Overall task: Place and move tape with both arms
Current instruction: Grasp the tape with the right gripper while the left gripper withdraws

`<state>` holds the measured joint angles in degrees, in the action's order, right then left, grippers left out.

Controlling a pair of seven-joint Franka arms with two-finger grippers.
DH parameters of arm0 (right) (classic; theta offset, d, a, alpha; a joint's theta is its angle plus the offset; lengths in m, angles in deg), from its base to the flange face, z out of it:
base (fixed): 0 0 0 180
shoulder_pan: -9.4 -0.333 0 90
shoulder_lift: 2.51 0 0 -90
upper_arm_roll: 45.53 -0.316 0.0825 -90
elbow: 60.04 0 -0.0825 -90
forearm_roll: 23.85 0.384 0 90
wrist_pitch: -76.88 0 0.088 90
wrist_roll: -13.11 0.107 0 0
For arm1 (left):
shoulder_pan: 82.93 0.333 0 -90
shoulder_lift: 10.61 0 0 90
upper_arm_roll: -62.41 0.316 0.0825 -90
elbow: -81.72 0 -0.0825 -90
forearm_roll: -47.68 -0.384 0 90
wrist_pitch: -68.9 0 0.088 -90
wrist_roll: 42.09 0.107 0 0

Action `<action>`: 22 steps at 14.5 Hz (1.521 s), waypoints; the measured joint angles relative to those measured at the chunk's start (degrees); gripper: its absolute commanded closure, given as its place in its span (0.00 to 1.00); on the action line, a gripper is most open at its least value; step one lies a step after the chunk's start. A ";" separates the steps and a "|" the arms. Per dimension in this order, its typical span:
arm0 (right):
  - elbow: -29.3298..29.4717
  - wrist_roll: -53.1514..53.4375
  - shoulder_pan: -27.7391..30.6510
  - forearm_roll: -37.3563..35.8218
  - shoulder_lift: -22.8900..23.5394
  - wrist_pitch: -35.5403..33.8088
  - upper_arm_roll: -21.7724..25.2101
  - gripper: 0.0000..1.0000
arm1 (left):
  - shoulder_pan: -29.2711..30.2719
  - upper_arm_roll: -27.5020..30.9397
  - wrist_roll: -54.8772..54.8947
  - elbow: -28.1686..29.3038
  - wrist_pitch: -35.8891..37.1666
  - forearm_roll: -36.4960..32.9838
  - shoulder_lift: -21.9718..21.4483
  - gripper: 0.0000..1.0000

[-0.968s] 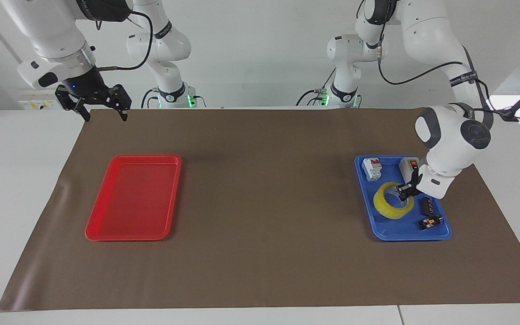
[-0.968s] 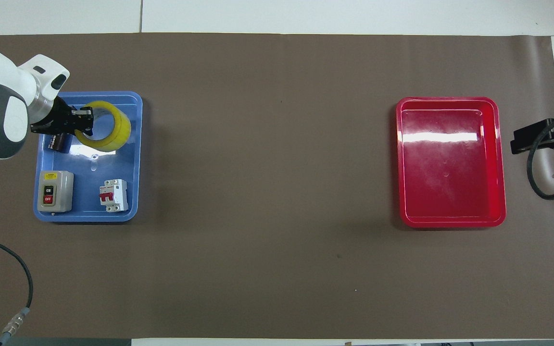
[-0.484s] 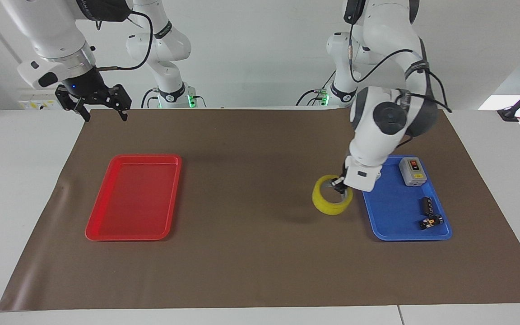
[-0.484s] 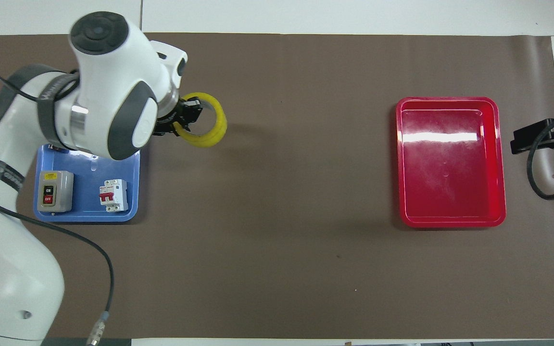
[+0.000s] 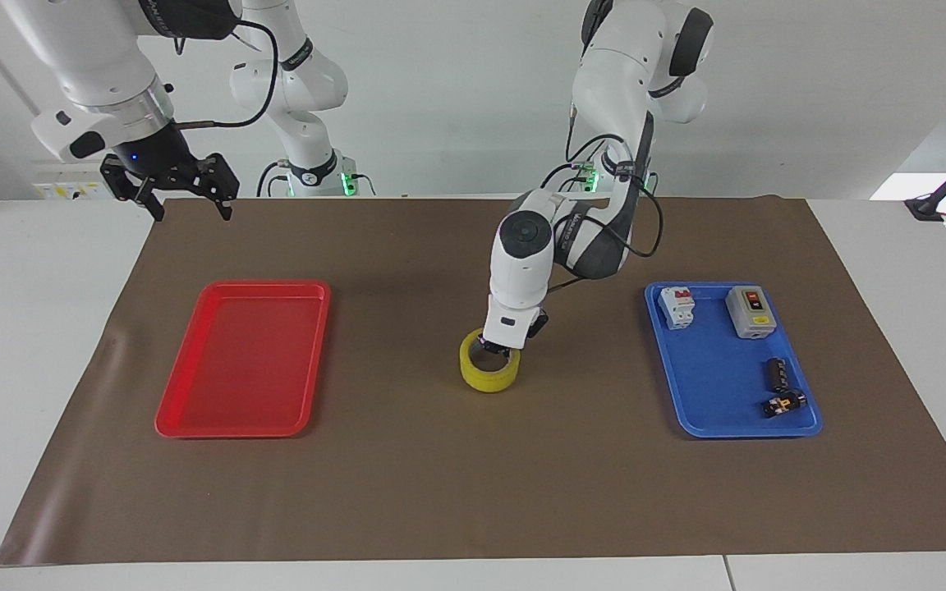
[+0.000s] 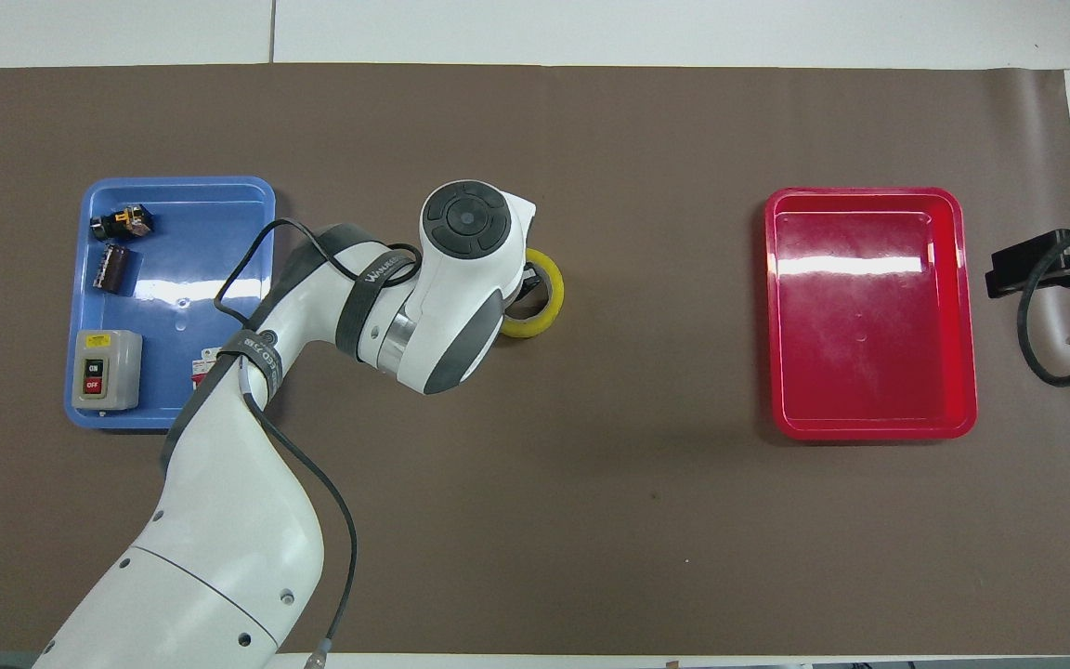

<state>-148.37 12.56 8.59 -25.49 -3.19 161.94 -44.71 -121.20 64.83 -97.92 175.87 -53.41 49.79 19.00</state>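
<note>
Between the red tray [image 5: 243, 359] and the blue tray [image 5: 715, 410], on the brown mat [image 5: 473, 492], I see the tape [image 5: 489, 373] lying flat with its hole facing straight up. It is round, so it has no long side. My left gripper [image 5: 496, 345] reaches down into it, with the fingers pinching the ring's wall on the side nearer to the blue tray. A moment ago the tape was held just beside the blue tray; now it has moved toward the red tray and sits about halfway between the two. The tape is a see-through yellow ring with a pale inside. From the blue tray, my right gripper [image 5: 185, 197] is well apart, waiting up in the air near the mat's corner past the red tray, with its fingers spread wide. It has not moved. Two switch boxes and two small dark parts sit in the blue tray.
</note>
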 measured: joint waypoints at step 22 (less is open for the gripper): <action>-0.16 33.15 -29.77 -2.21 25.53 33.35 -1.29 0.00 | 28.45 2.64 50.01 -1.33 37.61 0.04 -30.89 0.00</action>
<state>-148.53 45.72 -21.18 -27.70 22.33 195.28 -46.00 -92.75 67.47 -47.92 174.54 -15.80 49.84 -11.89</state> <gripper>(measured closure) 0.000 0.000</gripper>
